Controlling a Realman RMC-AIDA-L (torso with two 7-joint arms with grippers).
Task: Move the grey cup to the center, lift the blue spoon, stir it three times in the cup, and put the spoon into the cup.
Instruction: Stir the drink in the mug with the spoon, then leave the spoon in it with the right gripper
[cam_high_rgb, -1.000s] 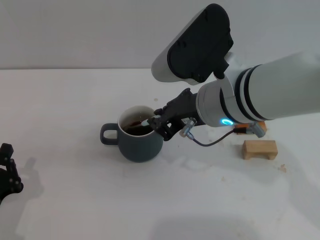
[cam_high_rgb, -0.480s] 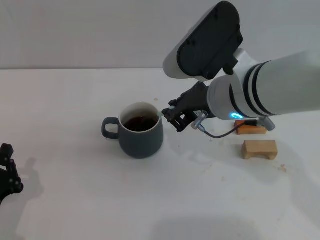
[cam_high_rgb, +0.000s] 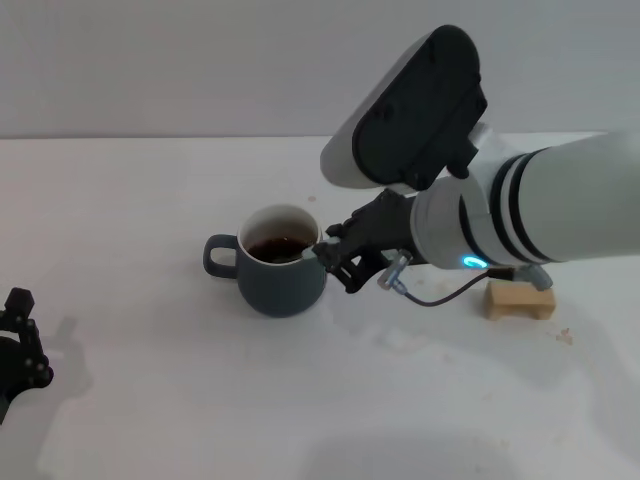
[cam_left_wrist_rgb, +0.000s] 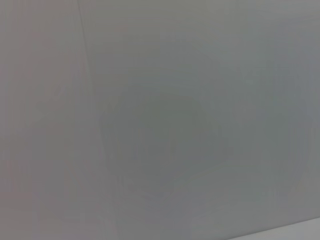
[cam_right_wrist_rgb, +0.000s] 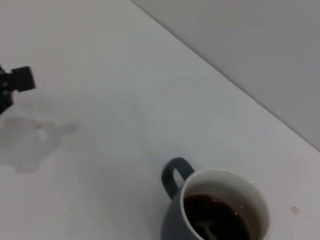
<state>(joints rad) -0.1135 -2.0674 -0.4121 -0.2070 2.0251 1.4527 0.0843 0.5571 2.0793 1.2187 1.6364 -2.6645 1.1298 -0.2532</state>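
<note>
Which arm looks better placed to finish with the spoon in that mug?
The right. Its end effector sits at the grey cup rim, where the spoon stands in dark liquid. The left end effector is parked far off at the table edge.

One grey cup (cam_high_rgb: 281, 277) stands on the table (cam_high_rgb: 150, 200), with dark liquid in it. One spoon (cam_right_wrist_rgb: 207, 229) is held in the right hand. One wooden block (cam_high_rgb: 520, 301) is in sight. Two robot hands: left hand (cam_high_rgb: 18, 345), right hand (cam_high_rgb: 340, 262).

the right hand (cam_high_rgb: 338, 262) crowds the grey cup (cam_high_rgb: 278, 283) on its right; bare table (cam_high_rgb: 150, 200) lies left.
</note>
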